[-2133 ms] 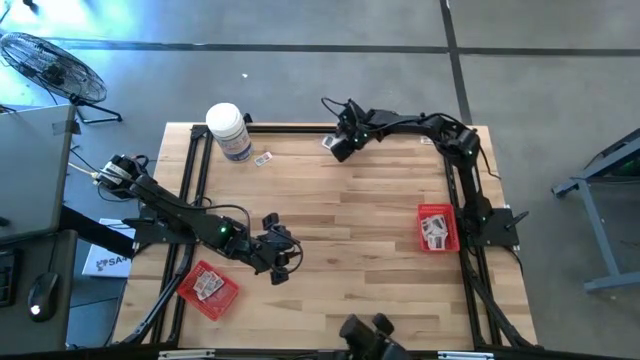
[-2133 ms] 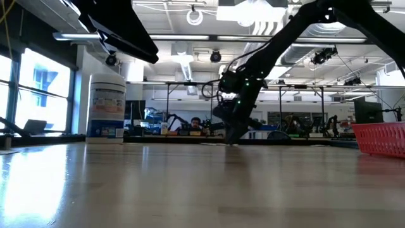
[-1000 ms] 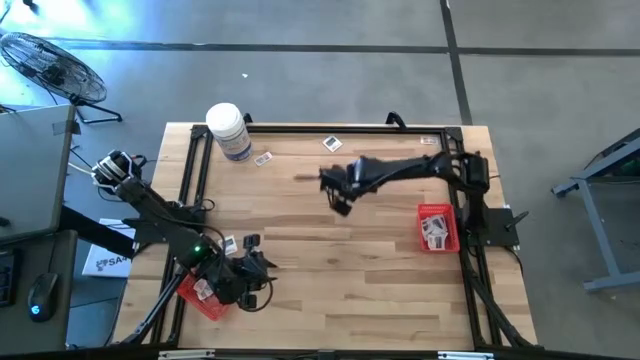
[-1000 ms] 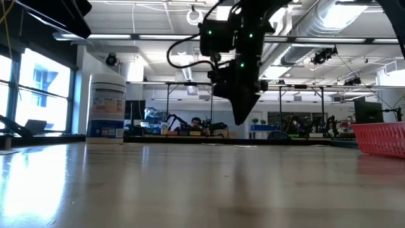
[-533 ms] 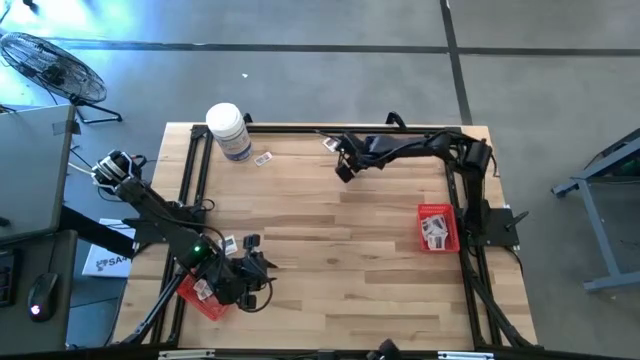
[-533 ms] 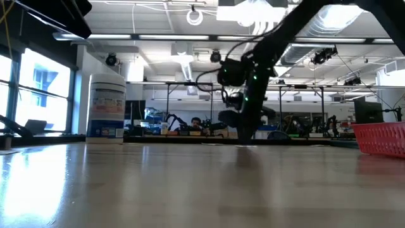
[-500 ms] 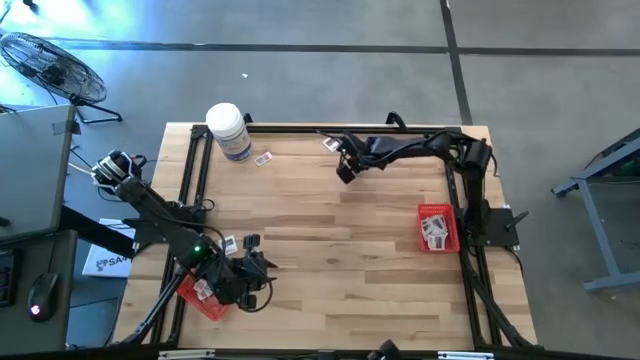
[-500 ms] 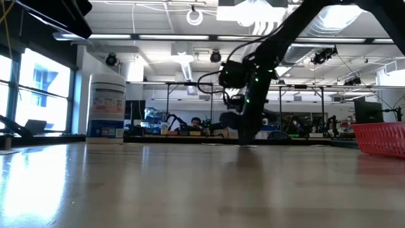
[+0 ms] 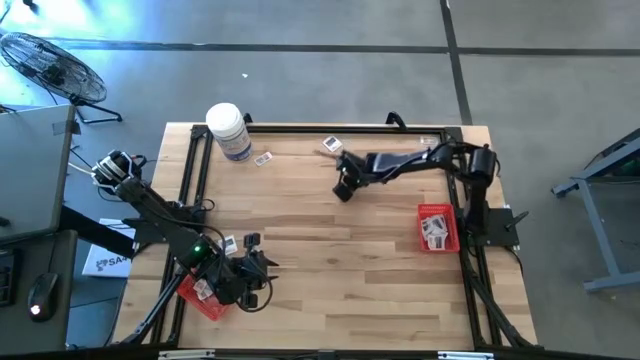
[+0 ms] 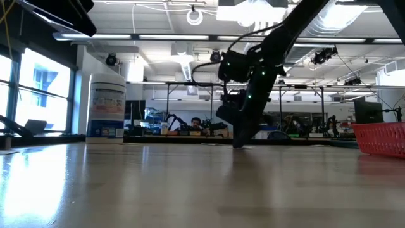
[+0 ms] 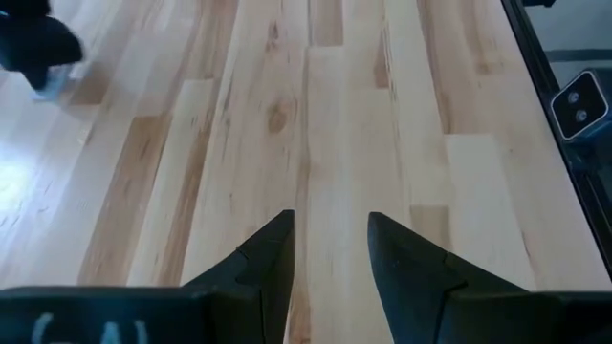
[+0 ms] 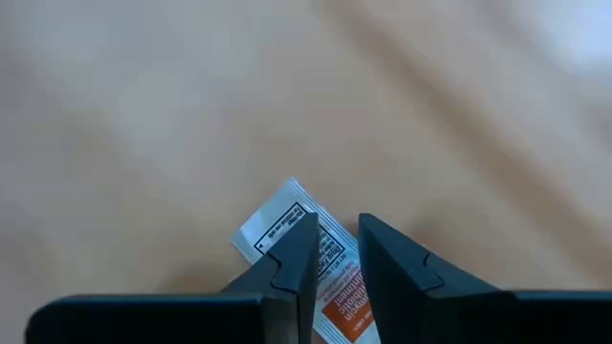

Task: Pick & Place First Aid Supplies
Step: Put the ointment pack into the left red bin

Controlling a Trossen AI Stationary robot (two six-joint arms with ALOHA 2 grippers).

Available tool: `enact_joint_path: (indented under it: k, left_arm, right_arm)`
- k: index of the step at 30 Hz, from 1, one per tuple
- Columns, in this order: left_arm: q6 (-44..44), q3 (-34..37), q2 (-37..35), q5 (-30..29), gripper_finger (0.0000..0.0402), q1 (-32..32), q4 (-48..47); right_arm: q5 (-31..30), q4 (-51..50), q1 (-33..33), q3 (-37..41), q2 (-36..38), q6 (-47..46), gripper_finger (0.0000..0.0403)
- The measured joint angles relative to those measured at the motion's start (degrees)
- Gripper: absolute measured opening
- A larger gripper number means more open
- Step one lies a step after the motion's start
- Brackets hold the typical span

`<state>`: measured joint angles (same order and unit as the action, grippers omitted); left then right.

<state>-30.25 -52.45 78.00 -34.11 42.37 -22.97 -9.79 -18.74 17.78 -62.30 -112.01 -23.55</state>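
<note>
My right gripper (image 9: 343, 190) (image 12: 337, 234) slants steeply down over the table's far middle, its fingertips close over the tabletop in the low view (image 10: 237, 144). It is part open over a small white packet with orange and dark print (image 12: 277, 225). Three more packets (image 9: 332, 146) (image 9: 264, 158) lie flat on the wood near the far edge. My left gripper (image 9: 262, 275) (image 11: 331, 229) hangs open and empty over bare wood beside the left red tray (image 9: 205, 297), which holds packets. The right red tray (image 9: 437, 228) also holds several packets. My right gripper has the packet under its two fingertips. The printed face (image 12: 335, 277) shows through the gap, and one white corner (image 12: 287, 196) sticks out past the fingertips. The fingers (image 12: 298, 250) come from above, slanting down, and hide where they meet it. Whether the packet is clear of the table, I cannot tell.
A large white jar (image 9: 228, 130) (image 10: 106, 104) stands at the far left corner. A dark frame (image 9: 300, 128) runs along the table's edges. Bare wood lies across the middle and near side. The right tray shows at the low view's right edge (image 10: 380, 139).
My right gripper has moved sideways above the table's middle and is still just over the tabletop. It went toward the near side, tipping as it went. My left gripper has moved sideways.
</note>
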Motion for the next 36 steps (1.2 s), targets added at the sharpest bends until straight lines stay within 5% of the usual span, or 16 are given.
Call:
enact_joint_path:
  k: [20, 29, 36]
  left_arm:
    - [0.41, 0.02, 0.31, -8.26, 0.0131, -0.63, 1.21]
    - [3.44, 0.11, 6.51, -3.65, 0.0131, -7.71, 3.64]
    - [16.07, 0.00, 15.63, 0.54, 0.0131, -14.99, 16.69]
  right_arm:
    - [1.97, 11.92, -25.14, -0.43, -0.45, -3.09, 0.0071]
    - [0.12, 6.57, -29.48, -0.49, 7.00, 3.24, 0.0071]
    - [-1.65, -1.26, -31.64, -0.46, 8.24, 4.53, 0.0071]
